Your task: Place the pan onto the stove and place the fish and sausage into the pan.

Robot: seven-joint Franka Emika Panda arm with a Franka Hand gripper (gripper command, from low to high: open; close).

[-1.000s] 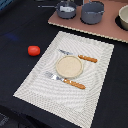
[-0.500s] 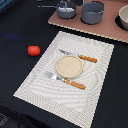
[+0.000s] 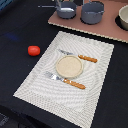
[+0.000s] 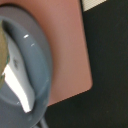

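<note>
The pan (image 3: 66, 9) sits on the stove (image 3: 100, 29) holding the white fish (image 4: 20, 95); the sausage (image 3: 33, 50) lies outside; the pincer's state cannot be told

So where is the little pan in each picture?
Exterior view: the pan sits on the stove at the far edge, to the exterior view's left of the bigger grey pot.
Wrist view: the pan fills much of the picture, seen close from above, something white inside.
Shared landmark: the pinkish stove board under the pan.
</note>
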